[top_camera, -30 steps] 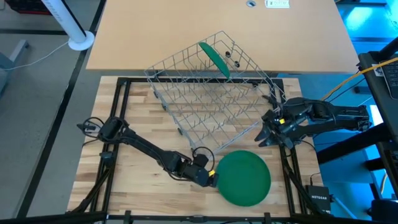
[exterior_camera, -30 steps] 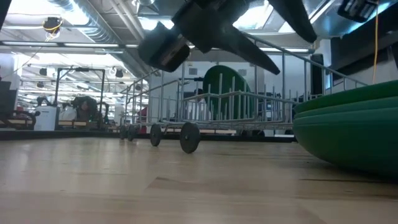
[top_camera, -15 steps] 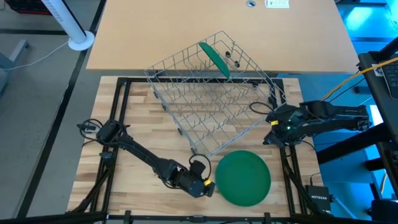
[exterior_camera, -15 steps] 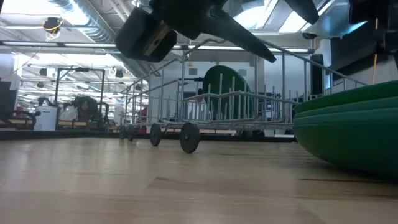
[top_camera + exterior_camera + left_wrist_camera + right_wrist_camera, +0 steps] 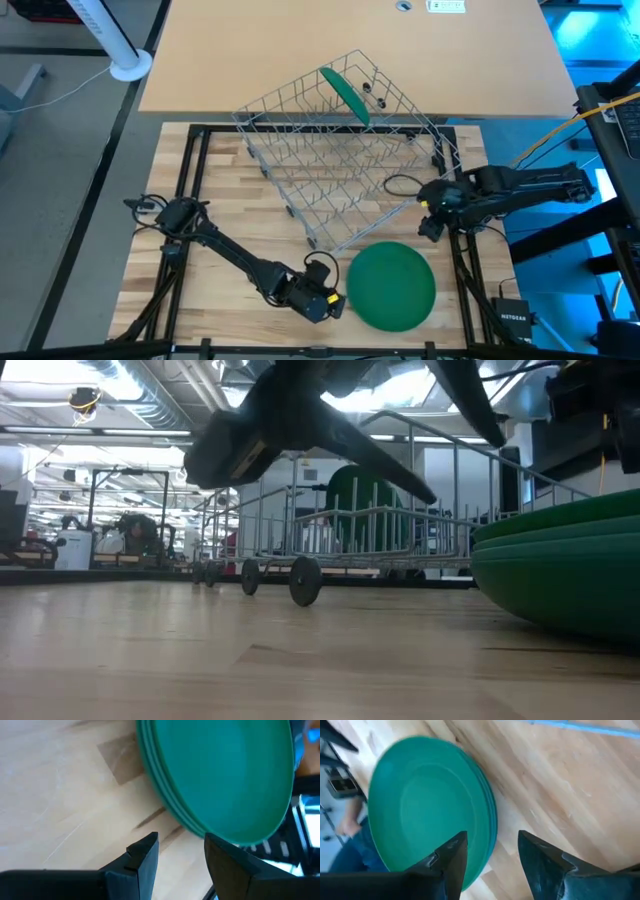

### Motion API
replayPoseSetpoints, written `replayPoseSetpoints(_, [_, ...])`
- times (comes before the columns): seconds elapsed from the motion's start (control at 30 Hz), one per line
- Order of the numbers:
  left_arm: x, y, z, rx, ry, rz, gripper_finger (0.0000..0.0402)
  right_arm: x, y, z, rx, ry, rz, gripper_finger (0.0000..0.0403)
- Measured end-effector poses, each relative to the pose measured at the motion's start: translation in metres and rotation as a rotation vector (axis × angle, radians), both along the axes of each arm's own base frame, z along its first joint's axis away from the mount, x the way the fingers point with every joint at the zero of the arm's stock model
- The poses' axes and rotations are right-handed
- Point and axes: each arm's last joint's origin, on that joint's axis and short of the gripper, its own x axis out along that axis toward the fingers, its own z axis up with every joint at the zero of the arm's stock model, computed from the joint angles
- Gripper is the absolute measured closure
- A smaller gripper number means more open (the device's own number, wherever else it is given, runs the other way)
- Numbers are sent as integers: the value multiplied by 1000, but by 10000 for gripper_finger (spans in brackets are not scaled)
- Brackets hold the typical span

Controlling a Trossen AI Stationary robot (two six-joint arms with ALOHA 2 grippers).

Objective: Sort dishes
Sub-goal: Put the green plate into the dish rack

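A stack of dark-green plates (image 5: 392, 286) lies flat on the wooden table near its front edge; it also shows in the low view (image 5: 560, 565). One more green plate (image 5: 345, 95) stands on edge in the far end of the silver wire rack (image 5: 340, 165). My left gripper (image 5: 336, 302) is open, low at the stack's left rim; in the left wrist view (image 5: 180, 854) its fingers stand just short of the plates (image 5: 220, 775). My right gripper (image 5: 430, 218) is open, above the table between rack and stack, facing the plates (image 5: 430, 805).
The rack stands slanted across the table's middle on small wheels (image 5: 305, 580). A black frame (image 5: 195, 180) runs along the table's edges. A tan tabletop (image 5: 340, 45) lies behind. Bare wood (image 5: 230, 200) lies to the left of the rack.
My left gripper has gone a little toward the table's near edge, staying beside the stack's left rim. My right gripper has turned and drawn a little toward the table's left, now facing the stack. The plates and rack have not moved.
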Motion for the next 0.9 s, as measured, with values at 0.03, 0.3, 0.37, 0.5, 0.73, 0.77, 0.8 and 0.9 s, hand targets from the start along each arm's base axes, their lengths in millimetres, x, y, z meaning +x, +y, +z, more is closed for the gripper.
replayPoseSetpoints(0.03, [1,2,0,-3,2,14,251,3,1,-2,-6,12,6,224])
replayPoseSetpoints(0.3, [9,17,0,-53,-13,101,251,23,9,-14,-44,93,39,224])
replayPoseSetpoints(0.37, [10,19,0,-58,-15,110,251,22,11,-19,-61,162,49,224])
replayPoseSetpoints(0.5, [10,20,0,-56,-13,110,251,15,14,-25,-129,304,53,224])
replayPoseSetpoints(0.73, [10,20,0,-53,-12,106,251,15,30,-25,-131,280,45,224])
replayPoseSetpoints(0.77, [10,20,0,-48,-12,101,251,15,34,-24,-118,263,53,224])
replayPoseSetpoints(0.8, [10,20,0,-40,-10,94,251,16,37,-24,-110,243,58,224])
replayPoseSetpoints(0.9, [10,19,0,-33,-9,85,251,18,46,-23,-94,202,60,224])
